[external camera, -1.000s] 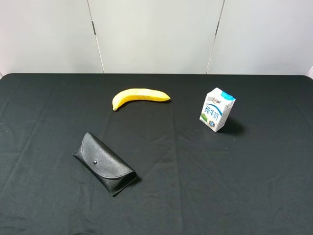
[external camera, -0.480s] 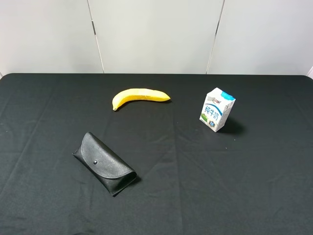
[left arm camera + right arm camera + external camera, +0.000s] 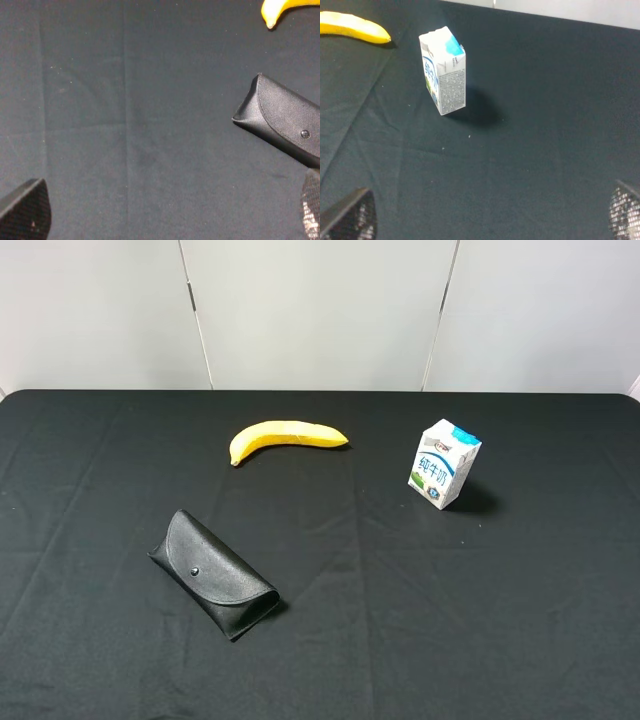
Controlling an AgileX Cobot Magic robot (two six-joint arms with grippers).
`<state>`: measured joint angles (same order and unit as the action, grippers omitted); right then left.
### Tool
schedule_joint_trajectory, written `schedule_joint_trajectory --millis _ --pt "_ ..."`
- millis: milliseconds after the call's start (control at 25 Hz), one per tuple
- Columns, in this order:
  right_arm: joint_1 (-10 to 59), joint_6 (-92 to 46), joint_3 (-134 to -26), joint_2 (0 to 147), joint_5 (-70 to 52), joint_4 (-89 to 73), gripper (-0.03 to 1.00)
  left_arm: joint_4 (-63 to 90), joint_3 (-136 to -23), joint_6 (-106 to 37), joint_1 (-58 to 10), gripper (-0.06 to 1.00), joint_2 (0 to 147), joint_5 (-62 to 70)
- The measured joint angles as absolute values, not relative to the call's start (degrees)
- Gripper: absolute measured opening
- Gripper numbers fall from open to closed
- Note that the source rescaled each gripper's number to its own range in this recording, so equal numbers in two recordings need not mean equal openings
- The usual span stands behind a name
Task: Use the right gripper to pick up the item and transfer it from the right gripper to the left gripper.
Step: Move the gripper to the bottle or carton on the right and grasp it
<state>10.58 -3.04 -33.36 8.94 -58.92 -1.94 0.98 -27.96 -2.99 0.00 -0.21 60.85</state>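
Two sets of jaws stand spread wide, gripping nothing. Well ahead of the right gripper (image 3: pixel 487 214), the milk carton (image 3: pixel 442 70) stands untouched on the black cloth (image 3: pixel 550 150). Ahead of the left gripper (image 3: pixel 167 214) lies a black glasses case (image 3: pixel 282 125), with a banana (image 3: pixel 285 9) beyond it.

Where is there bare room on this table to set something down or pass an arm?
Bare cloth lies between the glasses case and the milk carton, across the near right corner, and left of the banana. Nothing is crowded; all three lie well apart.
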Motion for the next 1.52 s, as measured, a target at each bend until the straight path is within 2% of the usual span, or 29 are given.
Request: schedule_joint_trajectory --millis 280,520,1040,1520 --pt "10.6 -3.5 -42.7 24.3 -58.9 -2.0 1.00 1.0 -28.0 -3.0 0.0 1.00 -0.2 60.9" --pt "10.6 -9.6 -51.3 39.4 -58.9 -2.5 1.00 1.0 -28.0 -3.0 0.0 1.00 -0.2 60.9" --pt "10.6 -21.5 -59.9 63.2 -58.7 -3.7 1.00 1.0 -28.0 -3.0 0.0 1.00 -0.2 60.9" --pt "10.6 -29.6 -68.0 78.5 -57.2 -10.7 1.00 1.0 -28.0 -3.0 0.0 1.00 -0.2 60.9"
